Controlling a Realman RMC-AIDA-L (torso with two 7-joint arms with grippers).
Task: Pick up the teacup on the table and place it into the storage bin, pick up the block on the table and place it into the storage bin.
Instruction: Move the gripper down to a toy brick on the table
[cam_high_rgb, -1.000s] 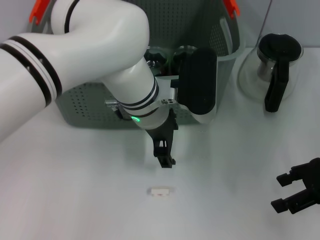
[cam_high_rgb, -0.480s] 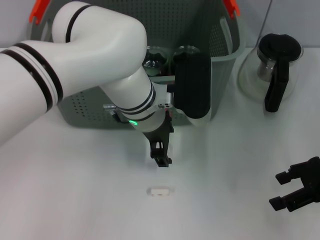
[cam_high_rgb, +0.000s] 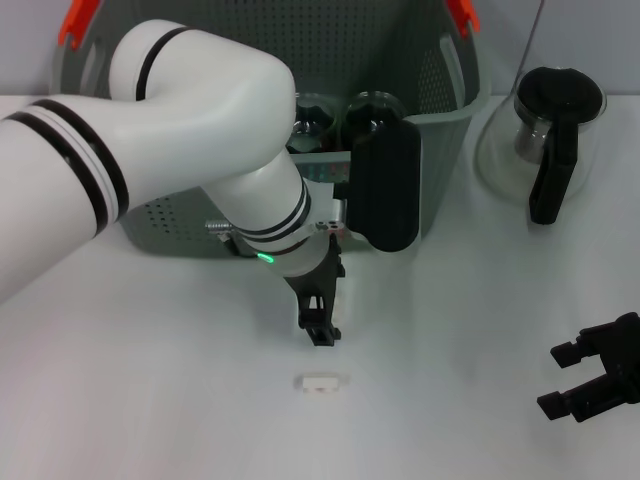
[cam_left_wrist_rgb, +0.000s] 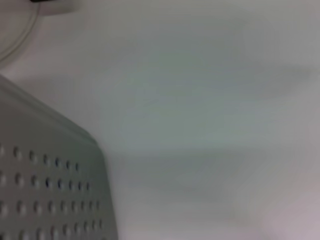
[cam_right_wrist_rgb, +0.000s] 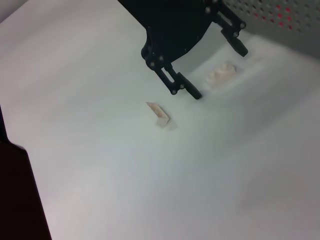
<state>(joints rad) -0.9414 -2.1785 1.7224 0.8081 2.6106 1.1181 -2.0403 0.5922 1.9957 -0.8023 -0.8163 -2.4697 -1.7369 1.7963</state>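
The block (cam_high_rgb: 321, 382) lies flat on the bare desk (cam_high_rgb: 150, 400), just beyond the fingertips of our left hand (cam_high_rgb: 320, 325) on the side away from the storage bin (cam_high_rgb: 440, 90). Our left hand hangs low with its fingers pointing down, and the right wrist view shows them spread apart with a small pale piece between them. This second piece (cam_right_wrist_rgb: 222, 74) lies on the desk between the fingers; we cannot tell what it is.

We see no teacup on the desk. Dark round shapes show inside the bin behind our left arm, but we cannot say what they are. We judge that the block is the step in hand: the approach is made and the grasp is not yet done. The next move calls for carrying the released fingers over the block, lowering them to either side of it and closing, then lifting it up over the bin wall.

Our right hand (cam_high_rgb: 590, 383) sits parked well off to the right, fingers released and empty. A glass pot with a black lid (cam_high_rgb: 556, 125) stands beside the bin, clear of the path. Nothing lies between the fingers and the block; only the bin's near wall, close behind our hand, needs clearing on the way up.
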